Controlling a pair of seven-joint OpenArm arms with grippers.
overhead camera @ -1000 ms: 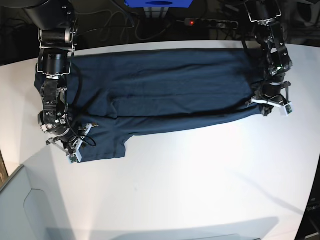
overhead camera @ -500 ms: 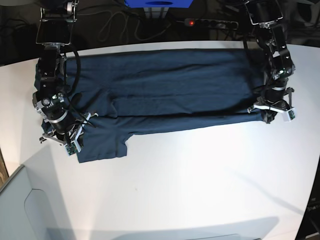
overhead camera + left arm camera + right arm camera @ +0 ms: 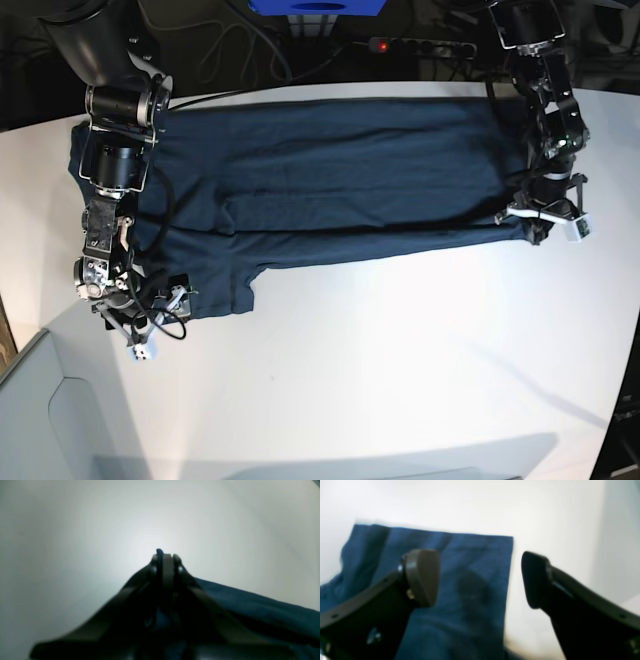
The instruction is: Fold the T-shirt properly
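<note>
- Right pincer [image 3: 480,580] is spread wide with nothing between the fingers; it hangs just over the sleeve end of the T-shirt [image 3: 330,180], one finger [image 3: 420,576] above the cloth and the other over bare counter [image 3: 400,370].
- From the base view that same pincer [image 3: 140,325] sits at the near-left corner of the shirt, right by the sleeve edge.
- Left pincer [image 3: 165,562] is clamped tight, and there's a sliver of navy cloth poking out between the tips, so it's gripping the T-shirt.
- In the base view the left pincer [image 3: 545,215] is at the shirt's far-right edge, low on the cloth.
- T-shirt is dark navy, lying lengthwise across the back half of the white counter, folded over on itself so the front edge runs as a long straight-ish line.
- One sleeve flap sticks out toward the front on the left side.
- Cloth looks mostly flat, with a few soft wrinkles through the middle.
</note>
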